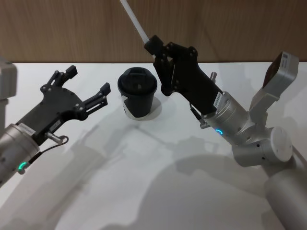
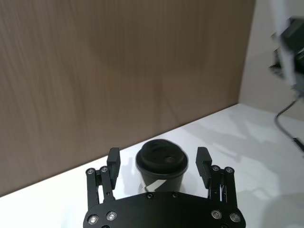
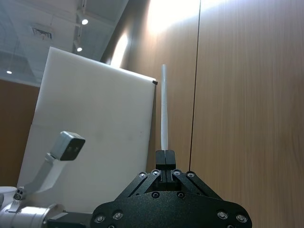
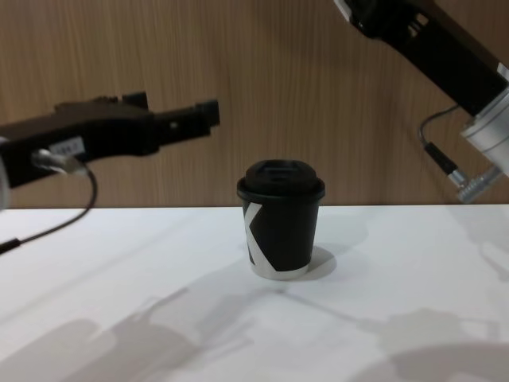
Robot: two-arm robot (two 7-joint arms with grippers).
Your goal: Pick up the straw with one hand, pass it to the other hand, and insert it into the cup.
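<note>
The black cup (image 1: 137, 93) with its domed lid stands upright on the white table (image 1: 144, 182), also seen in the chest view (image 4: 280, 223). My right gripper (image 1: 154, 44) is shut on the lower end of the white straw (image 1: 135, 20), held high behind and to the right of the cup. The straw slants up and away to the left. In the right wrist view the straw (image 3: 164, 109) rises straight out of the shut right gripper (image 3: 166, 156). My left gripper (image 1: 88, 80) hovers open to the left of the cup, holding nothing. Its fingers (image 2: 114, 164) frame the cup (image 2: 161, 168) from a distance.
A wood-panelled wall (image 1: 72, 28) runs along the table's far edge, close behind the cup. The right arm's silver elbow (image 1: 268, 143) stands over the table's right side. Bare tabletop lies in front of the cup.
</note>
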